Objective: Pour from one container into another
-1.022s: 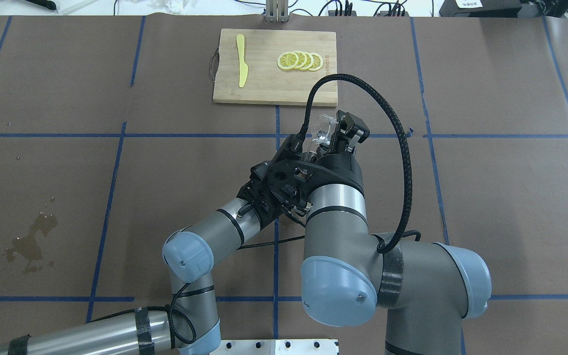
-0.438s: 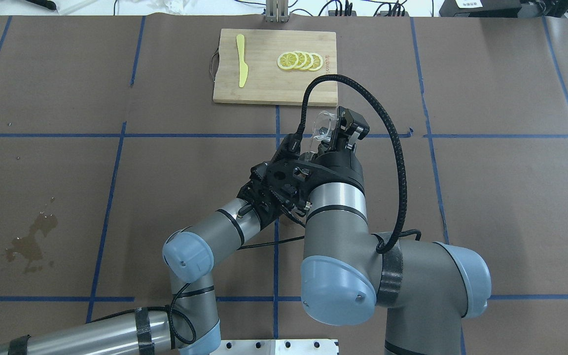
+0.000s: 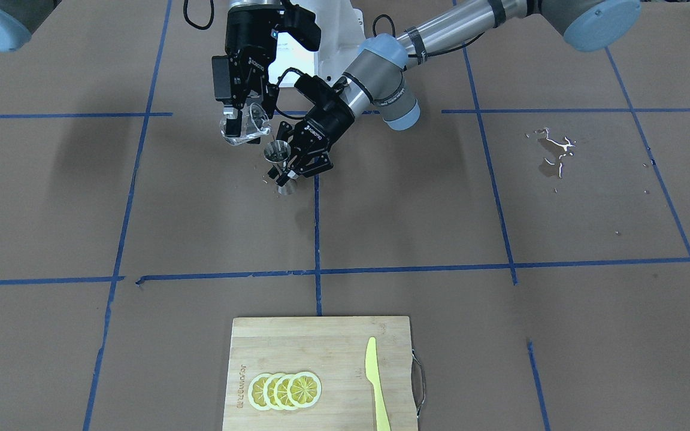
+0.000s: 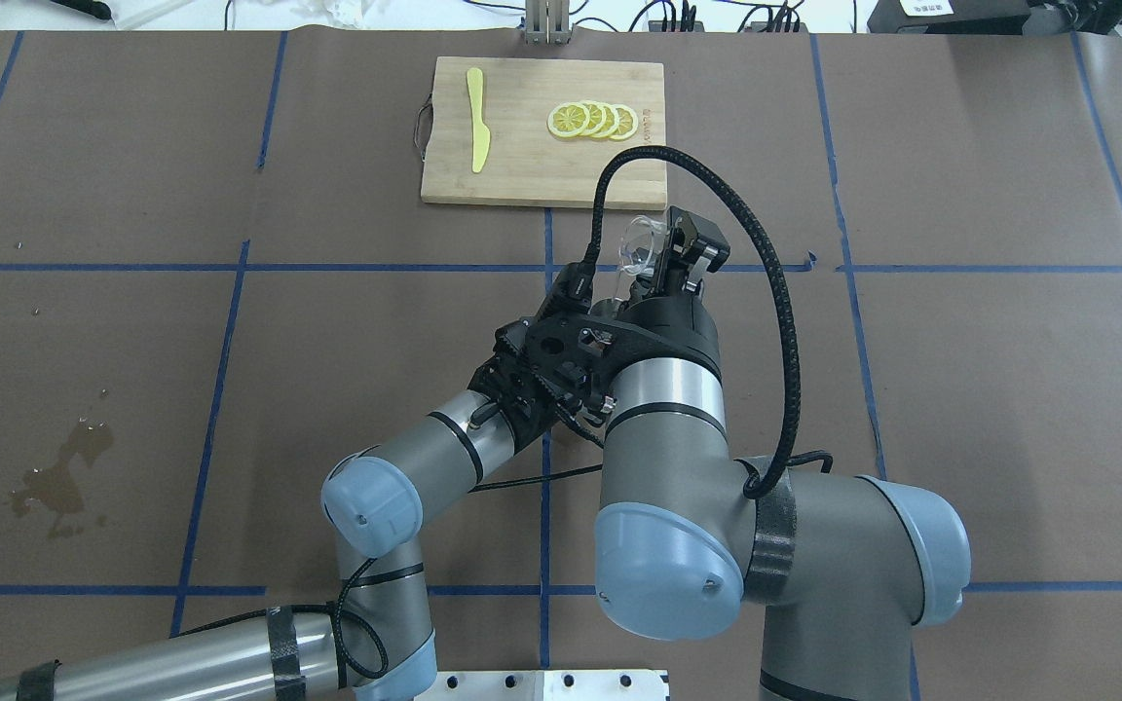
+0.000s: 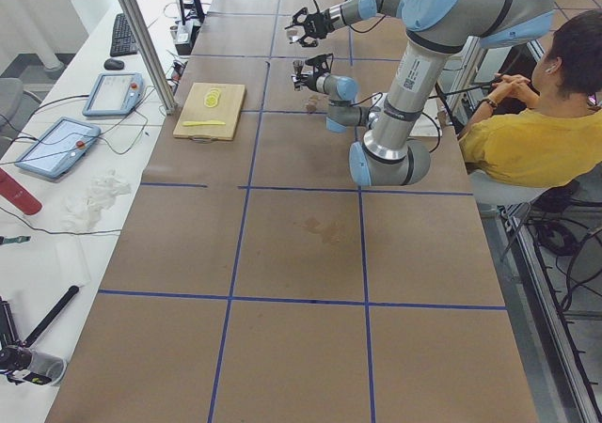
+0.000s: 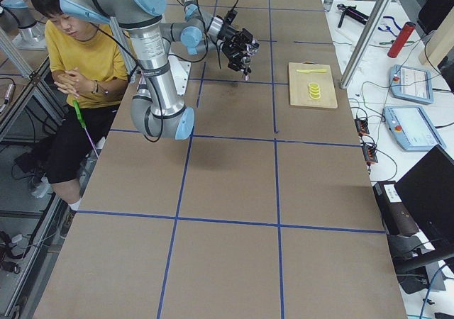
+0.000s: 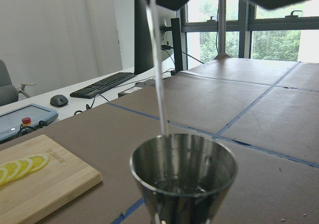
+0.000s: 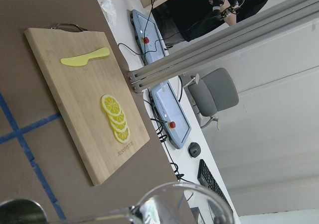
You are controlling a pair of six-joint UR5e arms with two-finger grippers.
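- The right gripper (image 3: 242,121) pinches the glass cup (image 3: 244,131) between its jaws and holds it tipped, mouth leaning toward the jigger (image 3: 277,152)
- The left gripper (image 3: 290,171) has its jaws pressed onto the jigger's narrow waist; the jigger is upright, just beside the cup and lower than it
- In the left wrist view a thin clear stream (image 7: 158,84) drops from above into the jigger's upper cone, where a little liquid lies at the bottom
- The jigger's foot is held clear of the table (image 3: 530,335)
- A cutting board (image 3: 333,341) lies well apart at the far edge, bearing four overlapping lemon slices (image 3: 285,390) and a yellow knife (image 3: 376,383)
- A wet spill (image 3: 551,157) marks the brown paper on the robot's left
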